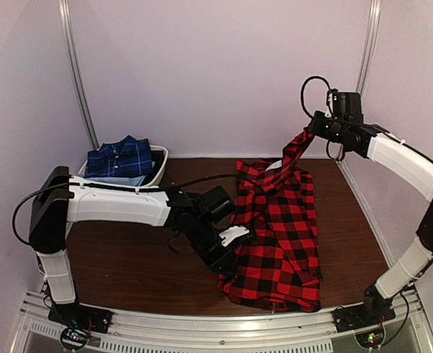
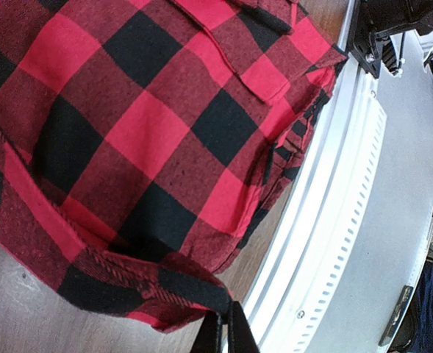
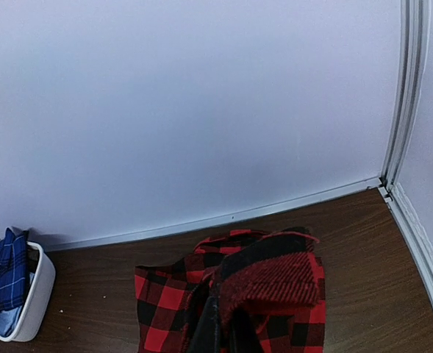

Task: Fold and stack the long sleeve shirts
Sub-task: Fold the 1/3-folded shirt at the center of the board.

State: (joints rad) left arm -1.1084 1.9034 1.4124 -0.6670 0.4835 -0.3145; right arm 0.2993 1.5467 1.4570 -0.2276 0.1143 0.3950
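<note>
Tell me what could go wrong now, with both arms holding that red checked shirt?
1. The right gripper holds only a narrow strip of the red-and-black shirt lifted high; it could slip out and drop in a heap.
2. The left gripper pinches the hem close to the front rail; a pull that way may drag cloth over the edge.
3. The body lies creased, so a fold might trap wrinkles.

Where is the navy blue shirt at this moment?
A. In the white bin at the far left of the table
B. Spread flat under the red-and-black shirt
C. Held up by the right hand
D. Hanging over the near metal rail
A: the navy blue shirt lies in the white bin at the far left, while the right hand lifts only the red-and-black shirt.
</note>
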